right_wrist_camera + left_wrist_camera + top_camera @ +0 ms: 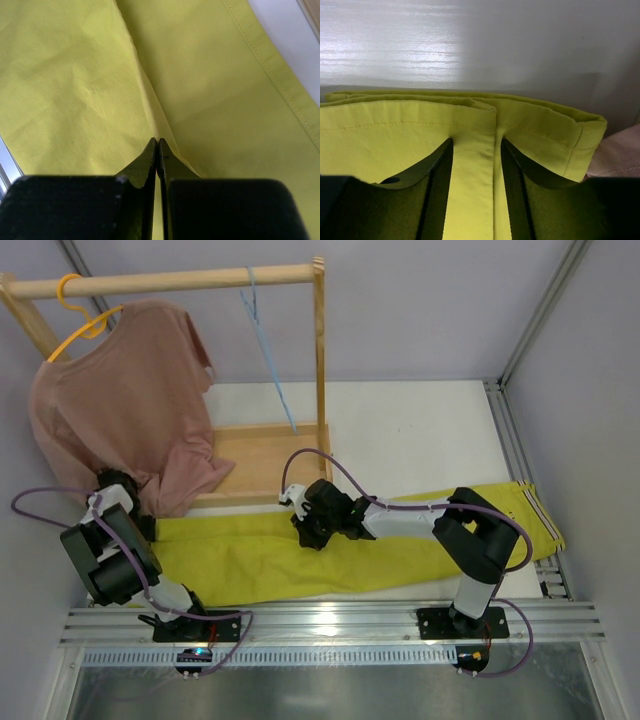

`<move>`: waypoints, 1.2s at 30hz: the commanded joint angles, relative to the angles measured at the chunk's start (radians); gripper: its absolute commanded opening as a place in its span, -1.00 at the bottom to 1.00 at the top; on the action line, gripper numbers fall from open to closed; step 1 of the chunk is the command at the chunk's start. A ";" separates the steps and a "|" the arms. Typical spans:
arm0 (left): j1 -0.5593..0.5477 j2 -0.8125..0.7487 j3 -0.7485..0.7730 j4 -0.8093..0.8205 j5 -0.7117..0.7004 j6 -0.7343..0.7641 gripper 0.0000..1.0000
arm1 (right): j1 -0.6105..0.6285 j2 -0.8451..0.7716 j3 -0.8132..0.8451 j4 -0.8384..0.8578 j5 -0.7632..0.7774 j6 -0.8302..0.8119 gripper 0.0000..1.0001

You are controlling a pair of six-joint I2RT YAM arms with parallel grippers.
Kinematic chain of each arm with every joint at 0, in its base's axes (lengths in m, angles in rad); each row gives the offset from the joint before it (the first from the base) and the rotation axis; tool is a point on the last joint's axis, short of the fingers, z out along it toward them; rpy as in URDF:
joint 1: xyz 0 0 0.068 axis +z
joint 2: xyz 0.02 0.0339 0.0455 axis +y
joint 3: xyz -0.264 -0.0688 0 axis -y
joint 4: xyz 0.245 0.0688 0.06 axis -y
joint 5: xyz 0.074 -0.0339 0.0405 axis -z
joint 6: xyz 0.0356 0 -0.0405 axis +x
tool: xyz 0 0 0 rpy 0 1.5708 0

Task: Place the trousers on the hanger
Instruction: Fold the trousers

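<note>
While the trousers (300, 570) lie stretched along the near tabletop (420, 440), both claws work the cloth.
Left claw (476, 145) straddles the leg hems at the left end, jaws part-way apart with cloth between; whether it grips cannot be told. Right claw (158, 142), mid-leg, is clenched on a raised fold, apparently to lift the garment. Farther back, the light-blue hanger (268, 350) dangles bare from the wooden rail (190, 282), right of a pink T-shirt (120, 400), well apart from the trousers.
</note>
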 commanded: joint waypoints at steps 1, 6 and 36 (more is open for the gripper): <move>0.009 0.010 0.017 -0.051 -0.049 0.007 -0.15 | 0.009 -0.010 0.034 0.011 0.000 -0.008 -0.92; 0.009 -0.022 0.019 -0.057 -0.064 0.008 -0.31 | 0.009 -0.008 0.038 0.011 -0.004 -0.002 -0.92; 0.007 -0.298 0.026 -0.076 0.021 0.039 -0.99 | 0.017 -0.066 0.071 -0.022 0.039 0.042 -0.92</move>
